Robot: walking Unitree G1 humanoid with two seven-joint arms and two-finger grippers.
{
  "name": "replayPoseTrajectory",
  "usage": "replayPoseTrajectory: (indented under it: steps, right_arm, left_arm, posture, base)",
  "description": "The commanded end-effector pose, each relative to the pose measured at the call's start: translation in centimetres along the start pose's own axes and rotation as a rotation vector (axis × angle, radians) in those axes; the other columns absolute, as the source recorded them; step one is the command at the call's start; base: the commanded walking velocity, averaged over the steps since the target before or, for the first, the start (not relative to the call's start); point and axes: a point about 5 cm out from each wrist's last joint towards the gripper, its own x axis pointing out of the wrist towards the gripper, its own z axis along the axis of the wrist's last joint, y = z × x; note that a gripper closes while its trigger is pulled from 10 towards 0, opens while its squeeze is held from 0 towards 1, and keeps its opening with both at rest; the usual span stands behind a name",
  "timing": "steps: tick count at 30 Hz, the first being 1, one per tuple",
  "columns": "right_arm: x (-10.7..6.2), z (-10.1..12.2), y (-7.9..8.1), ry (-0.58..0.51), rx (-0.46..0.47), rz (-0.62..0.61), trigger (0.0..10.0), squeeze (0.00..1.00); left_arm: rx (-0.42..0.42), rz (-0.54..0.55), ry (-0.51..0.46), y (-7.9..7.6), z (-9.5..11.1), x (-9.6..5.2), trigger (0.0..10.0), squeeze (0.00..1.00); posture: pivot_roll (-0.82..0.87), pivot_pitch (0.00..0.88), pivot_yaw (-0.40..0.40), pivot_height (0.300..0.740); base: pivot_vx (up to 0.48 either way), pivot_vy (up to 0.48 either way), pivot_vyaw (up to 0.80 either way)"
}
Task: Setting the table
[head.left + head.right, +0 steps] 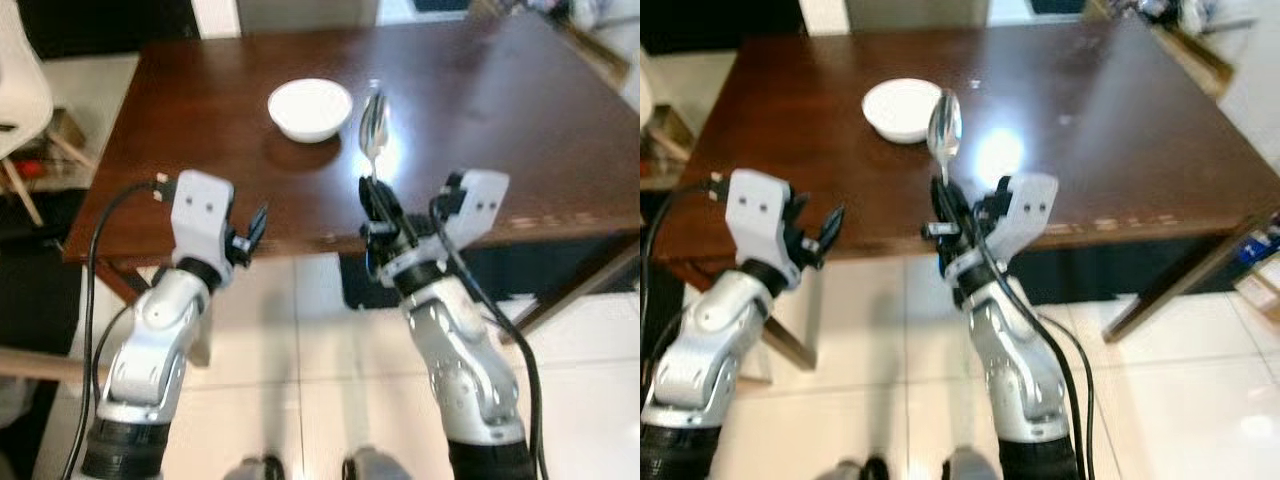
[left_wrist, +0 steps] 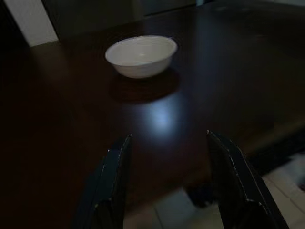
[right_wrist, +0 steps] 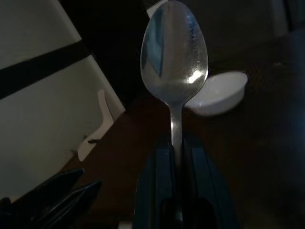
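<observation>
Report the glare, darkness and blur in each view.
Left eye view: bright glare on the table beside the spoon, edges soft. Right eye view: the same glare patch, mild blur. Left wrist view: very dark, the bowl lit, a faint sheen on the wood. Right wrist view: dim, a highlight on the spoon's bowl.

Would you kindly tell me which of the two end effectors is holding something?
The right end effector: its black fingers are clamped on the handle of a shiny metal spoon, bowl end up. The left end effector is open and empty near the dark wooden table edge.

Dark wood table point(image 1: 480, 90), glossy glare; white tiled floor point(image 1: 300, 380); white chair point(image 1: 20, 90).
</observation>
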Motion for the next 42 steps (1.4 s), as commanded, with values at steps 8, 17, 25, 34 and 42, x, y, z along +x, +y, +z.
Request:
replayPoseTrajectory:
  steps: [8,17,25,34,42]
  right_arm:
    - [-0.1,-0.6,0.6,0.011,0.037,0.005,10.0,0.0]
    - [-0.1,-0.4,0.2,0.007,0.031,-0.005,10.0,0.0]
    - [-0.1,-0.3,0.0,0.004,0.025,-0.014,10.0,0.0]
    - [0.0,-0.2,-0.1,0.003,0.017,-0.014,10.0,0.0]
    - [-1.6,-2.1,-2.5,0.104,-0.149,-0.042,10.0,0.0]
  left_arm:
    - [0.006,0.024,0.031,0.5,-0.8,-0.5,10.0,0.0]
    - [0.003,0.02,0.031,0.3,-0.8,-0.5,10.0,0.0]
    - [-0.035,-0.008,0.037,0.0,-0.7,-0.4,10.0,0.0]
    - [-0.067,-0.035,0.041,-0.3,-0.6,-0.1,10.0,0.0]
    - [0.018,0.153,0.158,2.6,-5.0,-1.5,10.0,0.0]
  posture:
    - [-0.14,0.089,0.091,0.74]
    - [-0.14,0.09,0.091,0.74]
    - [-0.14,0.091,0.091,0.74]
    - [-0.15,0.091,0.09,0.74]
    - [-0.15,0.08,0.085,0.74]
  base:
    - [-0.398,0.0,0.0]
    - [-0.349,0.0,0.0]
    - [0.0,0.0,0.0]
    - [0.0,0.0,0.0]
    - [0.0,0.0,0.0]
